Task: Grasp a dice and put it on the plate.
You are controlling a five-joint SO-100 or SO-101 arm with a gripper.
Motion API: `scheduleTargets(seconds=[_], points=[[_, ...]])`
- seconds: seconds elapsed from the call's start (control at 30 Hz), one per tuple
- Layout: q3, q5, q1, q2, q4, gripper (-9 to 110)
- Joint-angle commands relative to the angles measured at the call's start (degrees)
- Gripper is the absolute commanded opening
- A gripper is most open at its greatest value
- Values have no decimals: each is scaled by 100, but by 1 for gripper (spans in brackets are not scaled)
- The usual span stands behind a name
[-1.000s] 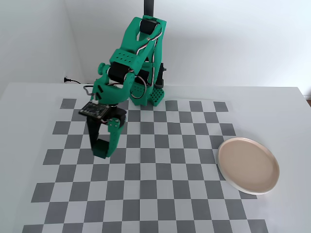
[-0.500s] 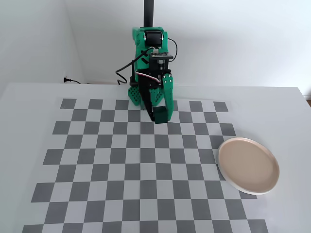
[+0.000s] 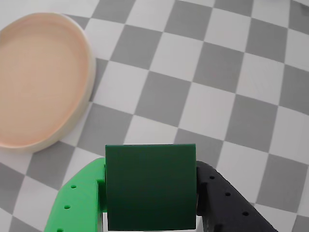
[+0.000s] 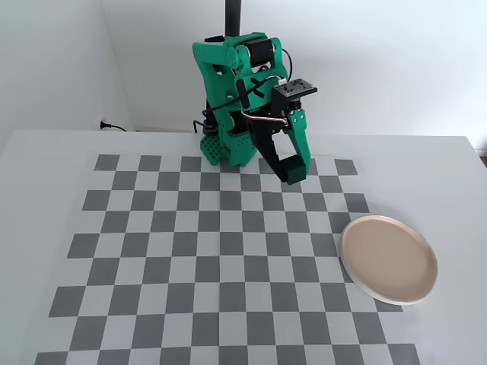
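gripper point(image 4: 291, 173) clamped on the dice point(image 3: 150, 187), held between 1 bright green finger point(image 3: 79, 198) on the left of the wrist view and 1 black finger point(image 3: 227, 203) on the right. dice dark green, plain face toward the wrist camera, filling the gap between the fingers. in the fixed view, dice point(image 4: 290, 172) seen up off the board at the tip of the arm point(image 4: 243, 84), above the back rows of the checkered mat point(image 4: 190, 266), right of the arm's base. plate point(image 4: 389, 258) pinkish-beige, pale rim, lying flat at the mat's right edge, well apart from the gripper, nearer the camera and to the right. in the wrist view, plate point(image 3: 38, 77) at upper left, dice at bottom centre, grey and white squares between. nothing on the plate.
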Motion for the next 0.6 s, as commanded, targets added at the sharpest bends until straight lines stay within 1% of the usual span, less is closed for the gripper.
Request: scheduleTargets(seconds=[0.0, 0.3, 0.57], points=[[-1002, 149, -422, -606, 9, -4], [-2127, 413, -993, -2021, 26, -4], [-3234, 536, -1257, -3612, -299, -4]])
